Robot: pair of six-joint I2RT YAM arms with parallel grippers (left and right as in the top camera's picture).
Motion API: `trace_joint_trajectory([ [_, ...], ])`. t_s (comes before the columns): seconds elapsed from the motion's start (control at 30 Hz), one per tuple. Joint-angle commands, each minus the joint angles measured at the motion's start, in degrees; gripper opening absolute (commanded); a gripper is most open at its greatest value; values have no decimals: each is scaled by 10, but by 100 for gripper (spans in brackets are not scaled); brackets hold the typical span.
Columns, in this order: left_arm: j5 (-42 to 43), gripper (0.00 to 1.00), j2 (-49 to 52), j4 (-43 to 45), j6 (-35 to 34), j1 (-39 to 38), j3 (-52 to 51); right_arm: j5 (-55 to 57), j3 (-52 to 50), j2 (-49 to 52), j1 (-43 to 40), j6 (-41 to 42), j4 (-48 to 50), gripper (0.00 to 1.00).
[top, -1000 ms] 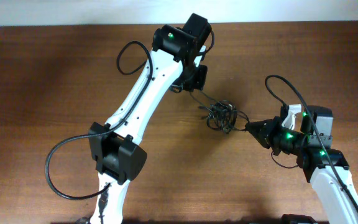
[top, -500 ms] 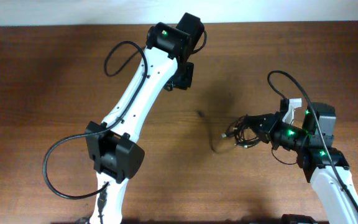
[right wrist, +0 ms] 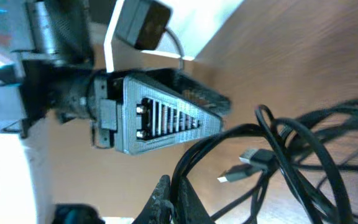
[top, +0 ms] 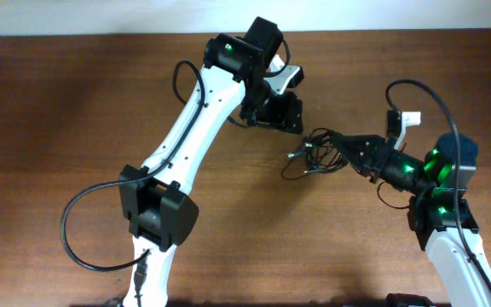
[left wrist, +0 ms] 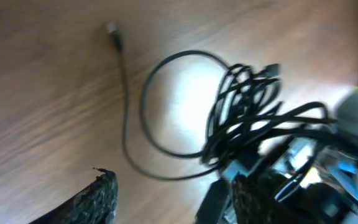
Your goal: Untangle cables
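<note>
So, the cables (top: 312, 155) are one small knot of thin black cords, hanging right of the bench's (top: 66, 102) middle and about halfway between its far and near edges. From my left wrist the knot (left wrist: 247, 118) shows as several tight overlapping loops. One wide single loop swings out of it, and a lone strand runs off that loop to a small plug (left wrist: 112, 31) hanging apart above the wood. My right wrist sees the same cords (right wrist: 303, 168) crossing each other close up, with a second connector end poking out among them. My right gripper (top: 337, 143) is clenched on the right side of the knot, its tip buried in the strands. The bundle hangs well off the wood. My left gripper (top: 286, 115) is released, its fingers (left wrist: 98, 198) spread wide and gripping nothing, and it sits just beside the knot on the far-left side. Bare wood runs from the knot towards the near edge between my two arms, and widely towards the left edge and the far right corner. The far edge, against the white wall (top: 101, 13), is close behind my left wrist.
</note>
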Motion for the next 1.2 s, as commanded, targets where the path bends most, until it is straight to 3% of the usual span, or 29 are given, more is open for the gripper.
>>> trace_joint_trajectory([
  [0.0, 126, 66, -3, 7, 15, 1, -4, -35, 8, -8, -1, 22, 6, 4],
  [0.1, 152, 66, -3, 19, 22, 0, -4, -35, 8, -8, -1, 22, 6, 4],
  [0.3, 124, 64, -3, 16, 133, -20, -4, -32, 8, -8, -1, 55, 6, 4],
  [0.6, 29, 63, -3, 30, 133, -45, -4, -37, 8, -8, -1, 83, 17, 4],
  [0.8, 29, 59, -3, 36, 144, -55, -4, -46, 8, -8, -1, 115, 55, 4],
  [0.97, 29, 40, -3, 58, 144, -60, -4, -67, 8, -8, 0, 115, 56, 4],
  [1.07, 29, 14, -3, 63, 144, -60, -4, -71, 8, -8, 0, 115, 56, 4],
  [1.17, 29, 0, -3, 63, 144, -60, -4, -72, 8, -8, 0, 114, 56, 4],
])
